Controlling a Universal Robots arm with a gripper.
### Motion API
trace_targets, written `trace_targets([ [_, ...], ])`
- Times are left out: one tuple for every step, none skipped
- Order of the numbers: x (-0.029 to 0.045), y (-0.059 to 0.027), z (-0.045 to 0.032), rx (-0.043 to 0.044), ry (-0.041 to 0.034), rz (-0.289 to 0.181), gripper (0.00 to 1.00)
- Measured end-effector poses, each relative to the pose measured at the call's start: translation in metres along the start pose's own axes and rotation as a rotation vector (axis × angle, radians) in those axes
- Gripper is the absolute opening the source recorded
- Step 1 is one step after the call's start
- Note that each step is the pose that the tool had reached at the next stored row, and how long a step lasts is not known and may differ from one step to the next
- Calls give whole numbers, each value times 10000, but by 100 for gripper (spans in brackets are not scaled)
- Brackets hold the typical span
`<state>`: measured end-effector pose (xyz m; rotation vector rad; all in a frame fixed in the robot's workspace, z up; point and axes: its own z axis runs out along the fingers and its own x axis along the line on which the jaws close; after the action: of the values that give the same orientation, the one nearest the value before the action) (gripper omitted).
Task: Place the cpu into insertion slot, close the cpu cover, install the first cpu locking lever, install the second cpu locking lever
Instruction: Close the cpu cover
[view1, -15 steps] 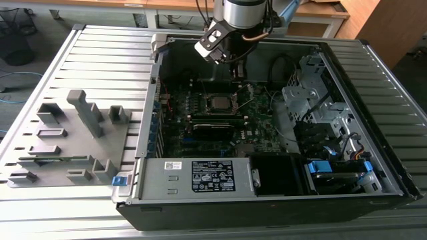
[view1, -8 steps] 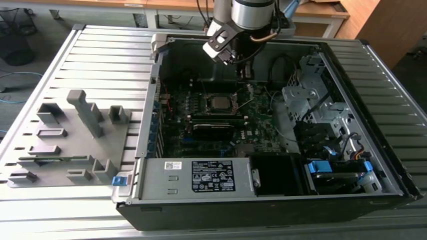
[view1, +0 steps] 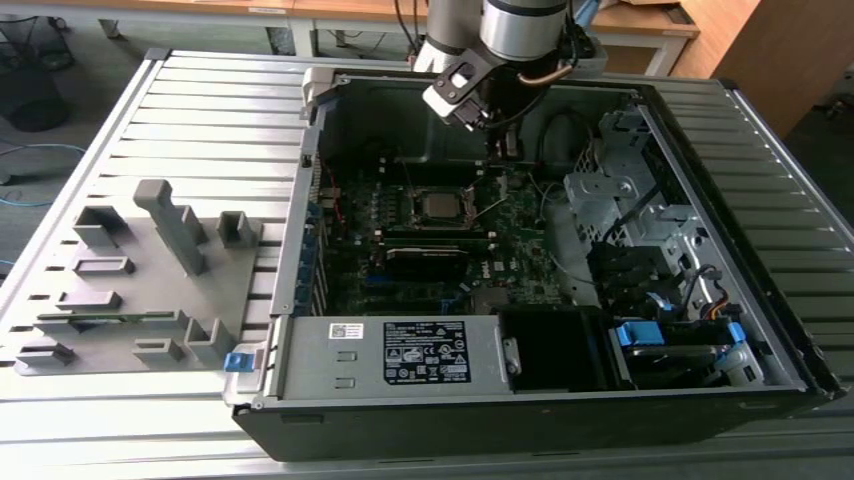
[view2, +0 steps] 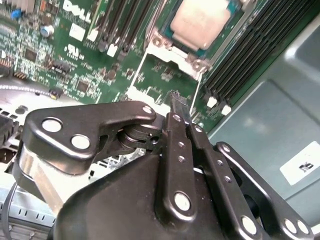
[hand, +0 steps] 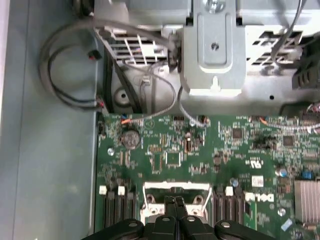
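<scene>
The cpu (view1: 434, 206) (view2: 200, 22), a dull silver-tan square, lies in the insertion slot (view1: 434, 188) on the green motherboard (view1: 514, 260). The cpu cover (view2: 142, 96) (hand: 176, 186), a thin silver frame with a square window, is swung open away from the slot, and green board shows through its window. My gripper (view1: 502, 152) (view2: 178, 102) (hand: 176, 201) hangs over the open cover. Its black fingers are shut, with their tips at the cover's free edge. They do not pinch that edge.
Long black memory slots (view2: 250, 55) flank the socket. A silver drive cage (hand: 215, 50) and looped cables (hand: 65, 75) sit beyond the board inside the open computer case (view1: 314, 150). A power supply (view1: 387, 350) fills the near end. A grey parts fixture (view1: 134, 290) stands at the exterior view's left.
</scene>
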<state>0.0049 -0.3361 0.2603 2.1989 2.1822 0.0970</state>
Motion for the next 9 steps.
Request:
trace_targets([
  [0, 24, 2, 1, -1, -1, 11],
  [0, 46, 5, 0, -1, -1, 11],
  [0, 66, 7, 0, 1, -1, 11],
  [1, 88, 10, 0, 1, -1, 11],
  [1, 112, 12, -1, 1, -1, 11],
  [1, 134, 14, 0, 1, 0, 11],
  [1, 156, 17, -1, 2, -1, 11],
  [1, 179, 19, -1, 2, -2, 11],
  [1, 201, 22, -1, 3, -1, 11],
])
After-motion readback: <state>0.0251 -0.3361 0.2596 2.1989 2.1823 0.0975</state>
